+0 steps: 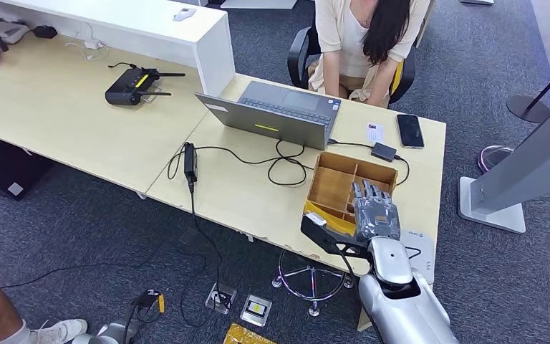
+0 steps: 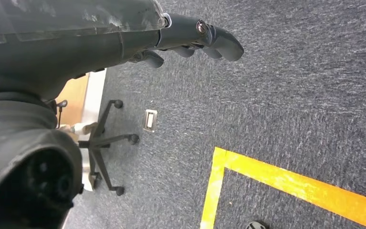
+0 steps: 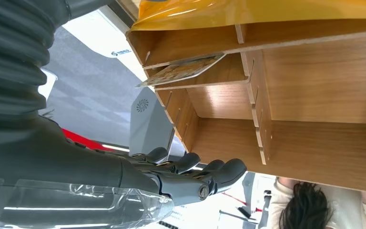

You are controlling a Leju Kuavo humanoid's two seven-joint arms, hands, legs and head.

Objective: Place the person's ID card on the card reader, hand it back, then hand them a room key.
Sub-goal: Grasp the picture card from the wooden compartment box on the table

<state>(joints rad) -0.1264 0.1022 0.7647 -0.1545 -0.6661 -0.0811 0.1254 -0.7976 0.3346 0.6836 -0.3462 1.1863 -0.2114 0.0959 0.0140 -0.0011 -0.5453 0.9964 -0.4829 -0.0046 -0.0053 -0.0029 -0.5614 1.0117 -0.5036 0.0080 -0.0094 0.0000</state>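
My right hand [image 1: 374, 211] hovers over the near side of a wooden divided box [image 1: 335, 180], fingers stretched out and holding nothing. In the right wrist view its fingers [image 3: 198, 175] lie just outside the box [image 3: 314, 95], where a patterned card [image 3: 183, 70] leans in one compartment. A small white card [image 1: 374, 132] lies on the table in front of the seated person [image 1: 362, 43], apart from the white card reader [image 1: 383, 151]. My left hand [image 2: 190, 40] hangs over the carpet with its fingers loosely extended and nothing in them.
An open laptop [image 1: 272, 111] and looped cables [image 1: 286, 161] lie left of the box. A phone [image 1: 409, 130] lies beside the white card. Something yellow [image 1: 327, 221] fills the box's near compartment. A white stand [image 1: 537, 172] rises to the right of the table.
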